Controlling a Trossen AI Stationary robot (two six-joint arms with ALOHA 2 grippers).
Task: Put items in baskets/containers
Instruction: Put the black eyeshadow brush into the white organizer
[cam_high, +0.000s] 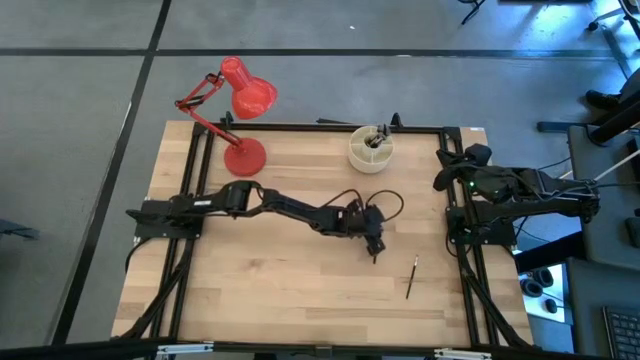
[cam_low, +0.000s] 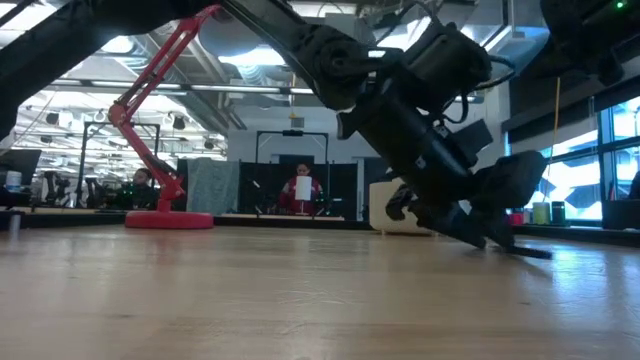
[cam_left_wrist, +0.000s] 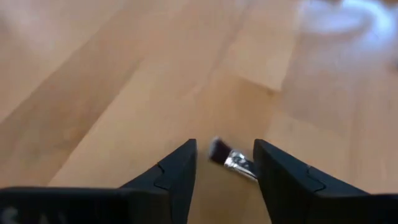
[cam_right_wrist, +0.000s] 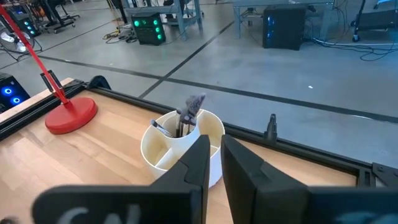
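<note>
My left gripper (cam_high: 375, 247) is down at the table's middle, open, fingertips near the wood (cam_left_wrist: 224, 171). Between its fingers lies a slim makeup brush (cam_left_wrist: 227, 159) with a dark bristle tip and a silver ferrule; one finger hides its handle. A second brush (cam_high: 411, 277) lies flat on the table, nearer the right edge. The cream-white round organiser (cam_high: 371, 149) stands at the far edge with several brushes upright in it (cam_right_wrist: 188, 115). My right gripper (cam_high: 445, 180) waits shut at the right edge, aimed at the organiser (cam_right_wrist: 180, 146). My left gripper stands open over the brush from above, one finger on either side of its bristle end (cam_left_wrist: 219, 151). The ferrule (cam_left_wrist: 239, 165) runs in behind one finger (cam_left_wrist: 280, 180). Whether that finger touches it, I cannot tell. The brush lies on the table.
A red desk lamp (cam_high: 240, 120) stands on its round base (cam_high: 244, 156) at the far left of the table. A black frame (cam_high: 300, 127) runs along the table's edges. Bare wood lies along the near side (cam_high: 300, 290). People show in the room beyond (cam_low: 301, 190).
</note>
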